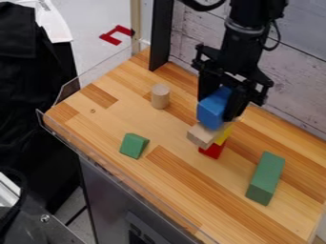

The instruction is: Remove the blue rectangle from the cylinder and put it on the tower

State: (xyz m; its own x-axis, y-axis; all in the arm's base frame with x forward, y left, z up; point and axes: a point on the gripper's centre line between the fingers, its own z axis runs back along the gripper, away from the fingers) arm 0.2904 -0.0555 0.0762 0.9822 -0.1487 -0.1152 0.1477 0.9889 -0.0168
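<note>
The blue rectangular block (212,110) has flat faces and straight edges. It is clamped between the two fingers of the black hand (219,106), directly above the tower. Contact between the block and the tower cannot be determined.

The tower consists of a red block (211,150) at the base, a yellow block (224,135) above it, and an unpainted wooden block (202,135) at the top, with one end projecting outward. The wooden cylinder (160,96) stands upright, well apart from the tower; its top is bare.

A short green wedge-shaped block (133,146) and a long green rectangular block (265,178) lie on opposite sides of the tower. Both have a matt finish.

The worktop (102,128) is made of glued wooden strips in light and darker tones, with a transparent guard along its edge. A wall of pale, grained planks (296,81) and a black upright post (161,35) adjoin the rear edge. A red angular piece (116,35) lies on the pale floor beyond.
</note>
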